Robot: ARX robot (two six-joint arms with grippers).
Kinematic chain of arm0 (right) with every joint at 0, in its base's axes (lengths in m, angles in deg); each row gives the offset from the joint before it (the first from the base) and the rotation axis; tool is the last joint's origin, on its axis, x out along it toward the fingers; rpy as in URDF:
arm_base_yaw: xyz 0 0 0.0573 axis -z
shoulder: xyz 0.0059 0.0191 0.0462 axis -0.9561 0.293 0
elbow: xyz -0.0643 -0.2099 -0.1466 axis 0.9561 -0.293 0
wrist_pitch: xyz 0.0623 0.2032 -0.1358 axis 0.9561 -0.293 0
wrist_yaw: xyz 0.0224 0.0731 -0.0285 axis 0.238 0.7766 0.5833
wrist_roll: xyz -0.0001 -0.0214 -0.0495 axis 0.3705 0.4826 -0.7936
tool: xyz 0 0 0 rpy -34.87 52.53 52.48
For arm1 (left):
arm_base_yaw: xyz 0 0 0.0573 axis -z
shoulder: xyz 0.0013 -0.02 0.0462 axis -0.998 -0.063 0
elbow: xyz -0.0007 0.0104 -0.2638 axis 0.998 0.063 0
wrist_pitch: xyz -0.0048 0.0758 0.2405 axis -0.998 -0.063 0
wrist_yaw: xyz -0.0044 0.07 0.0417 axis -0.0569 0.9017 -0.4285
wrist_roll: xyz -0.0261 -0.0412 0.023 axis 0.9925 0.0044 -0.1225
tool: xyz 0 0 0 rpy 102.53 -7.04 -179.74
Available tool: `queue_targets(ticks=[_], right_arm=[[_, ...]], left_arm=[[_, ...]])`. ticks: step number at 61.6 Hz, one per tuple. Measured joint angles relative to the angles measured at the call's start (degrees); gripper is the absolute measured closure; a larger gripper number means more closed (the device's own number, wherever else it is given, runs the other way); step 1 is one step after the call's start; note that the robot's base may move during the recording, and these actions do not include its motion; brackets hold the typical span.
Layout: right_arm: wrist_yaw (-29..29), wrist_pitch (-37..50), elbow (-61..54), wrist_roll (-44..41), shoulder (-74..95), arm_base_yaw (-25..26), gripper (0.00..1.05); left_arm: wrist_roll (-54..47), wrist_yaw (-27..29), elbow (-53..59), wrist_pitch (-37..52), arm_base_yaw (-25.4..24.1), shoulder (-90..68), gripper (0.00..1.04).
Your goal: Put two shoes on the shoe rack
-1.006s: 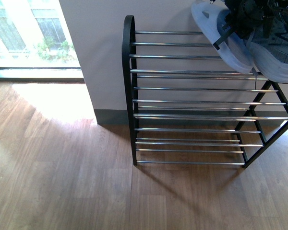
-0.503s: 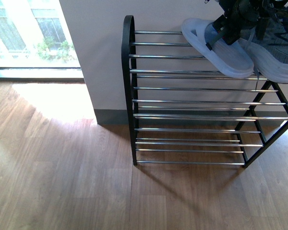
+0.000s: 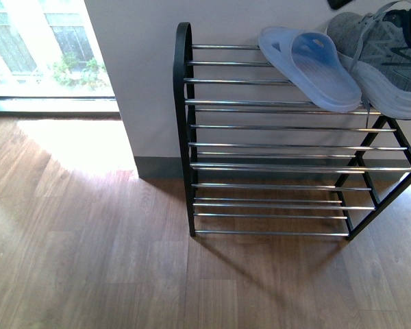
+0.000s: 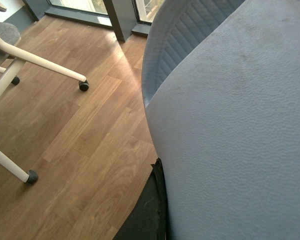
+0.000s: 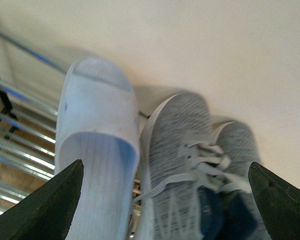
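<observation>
Front view first: the pale blue rubber slide (image 3: 315,68) lies on the top bars of the black-framed, silver-barred shoe rack (image 3: 185,137), long axis slanting toward the wall, just beside the grey knit sneaker (image 3: 390,68); a dark gripper tip shows at the top edge.

Left wrist view: a pale blue pebbled sole (image 4: 230,125) fills the frame, perhaps the matching slide; the left fingers' state we cannot tell.

Right wrist view, blurred: the right fingers (image 5: 45,210) are spread wide, released, directly over the slide and sneakers.
</observation>
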Motion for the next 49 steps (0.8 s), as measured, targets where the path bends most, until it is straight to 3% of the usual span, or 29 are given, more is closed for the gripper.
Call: queue_targets(ticks=[4, 10, 17, 30, 35, 49], right_arm=[[0.46, 5.57, -1.88, 3.21, -1.2, 0.33, 0.13], [1.88, 27.08, -11.82, 12.02, -3.43, 1.38, 0.27], [4.17, 49.33, -31.58, 21.62, -9.92, 3.5, 0.53], [6.05, 55.6, -45.99, 24.17, -20.26, 5.92, 0.85], [7.26, 56.85, -52.57, 24.44, -24.11, 6.78, 1.04], [9.2, 57.88, -64.52, 24.72, -34.88, 8.98, 1.03]], left_arm=[[0.0, 0.02, 0.0, 0.0, 0.0, 0.0, 1.03], [0.0, 0.0, 0.0, 0.0, 0.0, 0.0, 1.03], [0.0, 0.0, 0.0, 0.0, 0.0, 0.0, 1.03], [0.0, 0.02, 0.0, 0.0, 0.0, 0.0, 1.03], [0.0, 0.02, 0.0, 0.0, 0.0, 0.0, 1.03], [0.0, 0.0, 0.0, 0.0, 0.0, 0.0, 1.03]])
